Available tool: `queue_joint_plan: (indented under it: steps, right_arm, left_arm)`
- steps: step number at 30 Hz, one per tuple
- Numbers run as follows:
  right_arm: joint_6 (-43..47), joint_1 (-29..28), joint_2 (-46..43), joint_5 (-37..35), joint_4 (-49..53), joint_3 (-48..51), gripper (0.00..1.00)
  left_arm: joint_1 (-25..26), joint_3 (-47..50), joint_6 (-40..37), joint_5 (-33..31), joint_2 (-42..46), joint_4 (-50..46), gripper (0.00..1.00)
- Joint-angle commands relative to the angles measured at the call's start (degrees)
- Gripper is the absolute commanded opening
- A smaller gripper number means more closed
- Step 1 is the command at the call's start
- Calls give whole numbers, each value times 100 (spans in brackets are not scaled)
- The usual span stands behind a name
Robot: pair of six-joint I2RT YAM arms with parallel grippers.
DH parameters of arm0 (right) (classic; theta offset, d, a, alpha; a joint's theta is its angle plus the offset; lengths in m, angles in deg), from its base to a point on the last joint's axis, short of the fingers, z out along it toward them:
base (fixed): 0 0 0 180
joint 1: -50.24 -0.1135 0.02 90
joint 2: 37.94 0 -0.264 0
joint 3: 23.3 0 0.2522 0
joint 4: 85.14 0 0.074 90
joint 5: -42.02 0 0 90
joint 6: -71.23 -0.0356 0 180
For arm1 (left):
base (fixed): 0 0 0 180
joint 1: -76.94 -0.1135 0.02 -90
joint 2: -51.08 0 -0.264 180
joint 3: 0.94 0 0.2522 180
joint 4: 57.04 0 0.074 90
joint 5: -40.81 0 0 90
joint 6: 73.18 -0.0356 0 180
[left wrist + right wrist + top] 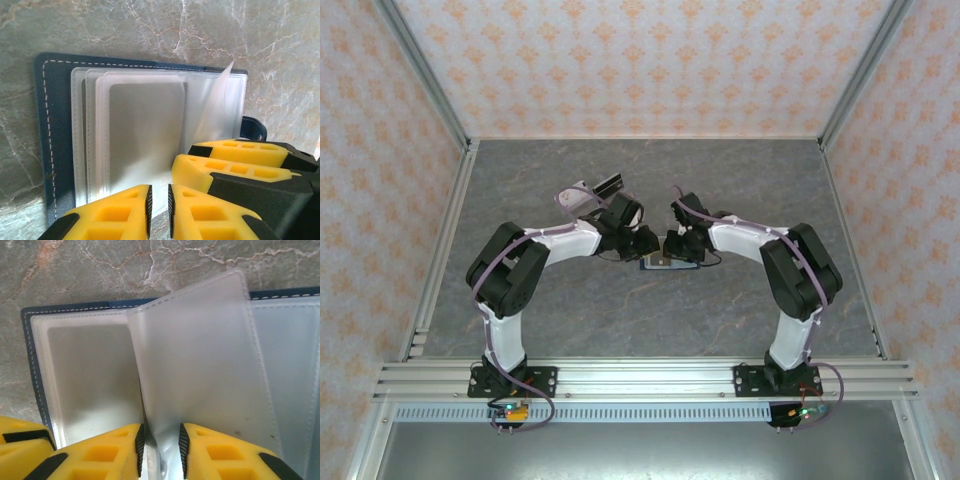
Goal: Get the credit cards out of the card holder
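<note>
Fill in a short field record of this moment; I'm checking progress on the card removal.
card holder: lying open on the grey table
right claw: part open around one clear sleeve, which stands upright
left claw: fingers nearly together at the holder's near edge; grip unclear
contents: greyish panel inside the front pocket; cannot tell if it is a card
</note>
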Motion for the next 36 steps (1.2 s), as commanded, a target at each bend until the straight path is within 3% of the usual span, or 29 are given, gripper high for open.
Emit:
queue_joint_plan:
  steps: [1, 7, 15, 27, 36]
  right_arm:
    - [-87, 43, -326, -285, 185, 227, 30]
    - [0, 49, -748, -192, 64, 277, 31]
    - [53, 40, -143, 441, 91, 20, 28]
    - [1, 40, 242, -107, 486, -136, 12]
    - [26, 39, 313, -157, 528, -154, 11]
  left_arm:
    - [12, -3, -220, -273, 251, -320, 19]
    - [-70, 61, -158, -424, 265, -385, 20]
    - [-70, 10, -34, -203, 80, -243, 20]
    - [-74, -112, -24, -252, -21, -517, 20]
    - [-92, -182, -25, -57, -240, -423, 21]
